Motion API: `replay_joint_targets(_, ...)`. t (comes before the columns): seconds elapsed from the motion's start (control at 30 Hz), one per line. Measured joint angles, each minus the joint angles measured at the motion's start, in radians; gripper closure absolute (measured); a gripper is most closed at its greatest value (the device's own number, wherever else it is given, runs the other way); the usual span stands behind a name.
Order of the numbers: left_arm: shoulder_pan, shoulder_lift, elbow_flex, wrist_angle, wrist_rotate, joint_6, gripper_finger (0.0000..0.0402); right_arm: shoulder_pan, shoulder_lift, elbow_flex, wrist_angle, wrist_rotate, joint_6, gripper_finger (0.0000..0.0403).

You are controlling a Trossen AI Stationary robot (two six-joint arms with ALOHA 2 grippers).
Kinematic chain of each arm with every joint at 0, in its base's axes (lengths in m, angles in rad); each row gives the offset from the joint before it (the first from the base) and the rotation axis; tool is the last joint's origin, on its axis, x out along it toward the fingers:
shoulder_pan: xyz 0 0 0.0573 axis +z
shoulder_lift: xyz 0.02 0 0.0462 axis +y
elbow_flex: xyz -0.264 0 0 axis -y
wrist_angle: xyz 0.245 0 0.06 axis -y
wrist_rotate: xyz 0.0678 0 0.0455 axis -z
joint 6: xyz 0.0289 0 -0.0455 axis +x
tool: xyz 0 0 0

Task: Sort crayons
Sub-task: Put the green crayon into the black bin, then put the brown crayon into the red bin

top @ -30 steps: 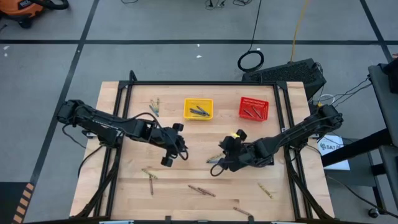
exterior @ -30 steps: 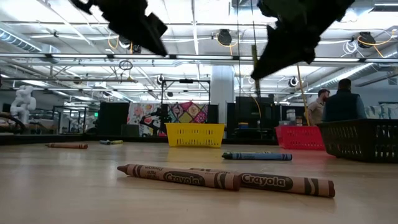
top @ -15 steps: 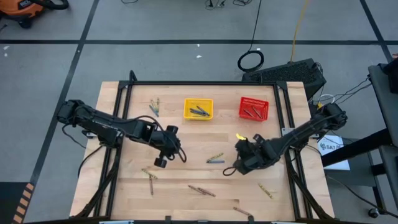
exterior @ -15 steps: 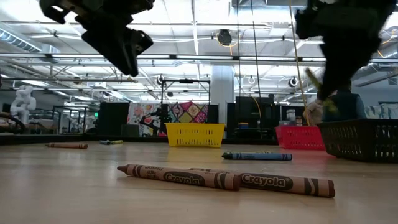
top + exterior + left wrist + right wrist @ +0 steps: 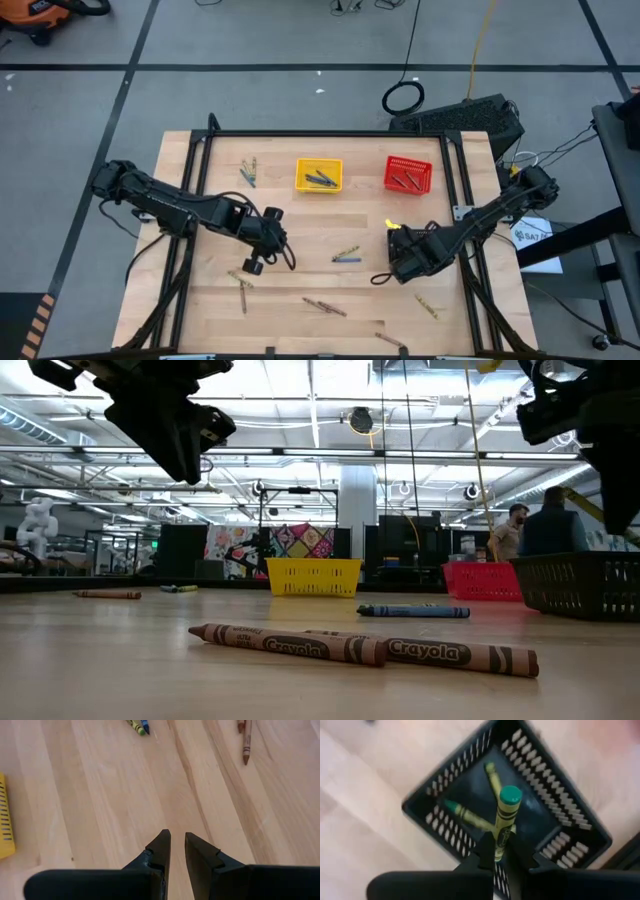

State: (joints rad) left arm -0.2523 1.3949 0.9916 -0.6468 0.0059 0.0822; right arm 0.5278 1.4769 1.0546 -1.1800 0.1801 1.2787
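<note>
My right gripper [image 5: 496, 851] is shut on a yellow-olive crayon [image 5: 503, 822] with a green end, above a black mesh basket [image 5: 555, 827]. Two more yellow-olive crayons [image 5: 470, 818] lie in that basket. In the high view my right gripper [image 5: 398, 252] covers the basket. My left gripper [image 5: 177, 837], also in the high view [image 5: 253, 266], hangs empty over bare wood left of centre, its fingers almost together. Loose crayons lie flat on the table: a pair at the centre [image 5: 346, 256], some near the left [image 5: 240, 285] and along the near edge [image 5: 325, 306]. My right gripper pinches the crayon's lower part [image 5: 498, 846] between its two fingers, which point down toward the basket. The crayon reaches out past the fingertips, its green end [image 5: 510, 796] free. It is lifted clear above the basket's open top.
A yellow basket [image 5: 300, 176] with blue-grey crayons and a red basket [image 5: 428, 175] with brown-red crayons stand at the far side. Crayons lie at the far left [image 5: 248, 172] and near right [image 5: 427, 305]. A metal frame [image 5: 330, 133] rims the table. People stand in the room beyond [image 5: 548, 525].
My right gripper has carried the yellow-olive crayon from the table's centre toward the right edge and now hangs over the black basket. My left gripper has moved a little toward the table's left and near edges.
</note>
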Motion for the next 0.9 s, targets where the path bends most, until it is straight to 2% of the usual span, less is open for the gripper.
replay_joint_targets(0.1, 0.000, 0.000, 0.000, 0.000, 0.000, 0.000, 0.0345, 0.000, 0.000, 0.000, -0.003, -0.028, -0.005, 0.0399)
replay_joint_targets(0.47, 0.000, 0.000, 0.000, 0.001, 0.000, 0.000, 0.0345, 0.000, 0.000, 0.000, -0.015, -0.028, -0.027, 0.0393)
replay_joint_targets(0.73, 0.000, 0.000, 0.000, 0.002, -0.001, 0.001, 0.0345, 0.000, 0.000, 0.000, -0.013, -0.028, -0.027, 0.0328)
replay_joint_targets(0.9, 0.000, 0.000, 0.000, 0.002, -0.001, 0.001, 0.0345, 0.000, 0.000, -0.001, 0.033, -0.028, -0.032, 0.0307)
